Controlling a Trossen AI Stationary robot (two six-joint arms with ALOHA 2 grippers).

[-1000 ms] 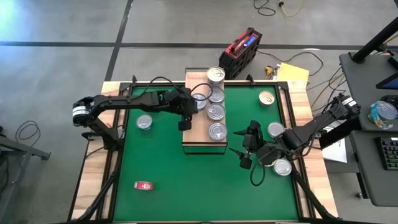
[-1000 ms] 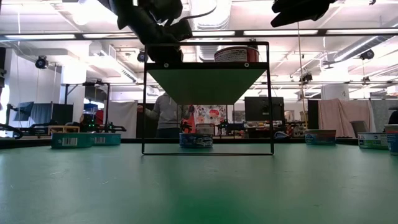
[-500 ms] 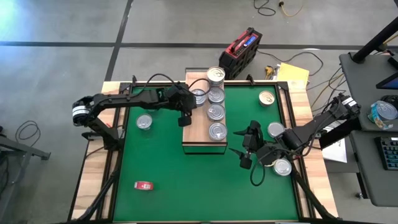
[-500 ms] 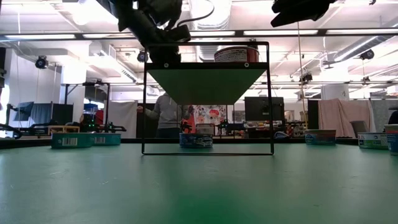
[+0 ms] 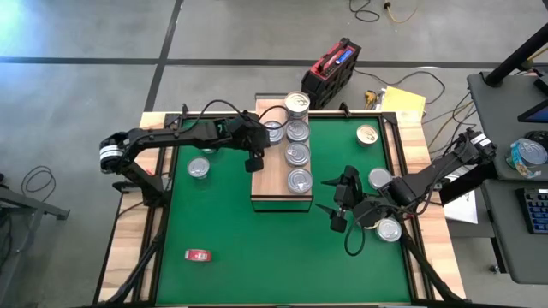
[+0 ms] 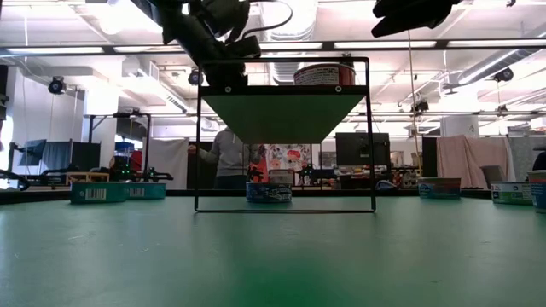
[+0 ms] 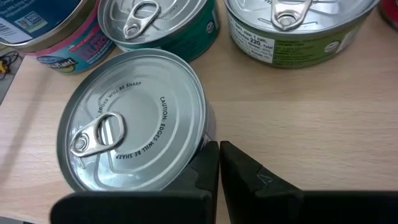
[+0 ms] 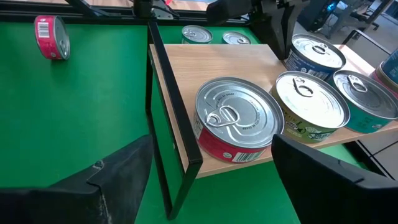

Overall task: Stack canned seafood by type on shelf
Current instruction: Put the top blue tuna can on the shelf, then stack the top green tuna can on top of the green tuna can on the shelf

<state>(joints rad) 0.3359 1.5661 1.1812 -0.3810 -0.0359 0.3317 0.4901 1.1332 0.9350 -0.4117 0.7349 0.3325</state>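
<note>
Bright, even overhead room light; soft shadows, glare on tin lids [image 7: 134, 121].

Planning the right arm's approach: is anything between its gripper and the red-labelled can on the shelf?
Nothing visible. The open right gripper faces the red-labelled can at the shelf edge; only bare mat lies between.

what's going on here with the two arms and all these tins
A two-arm robot is sorting canned seafood onto a wooden shelf. The left gripper, shut and empty, sits over the shelf beside a silver-lidded can. The right gripper waits open just off the shelf's near end, facing a red-sided can. More cans lie on the green mat.
</note>
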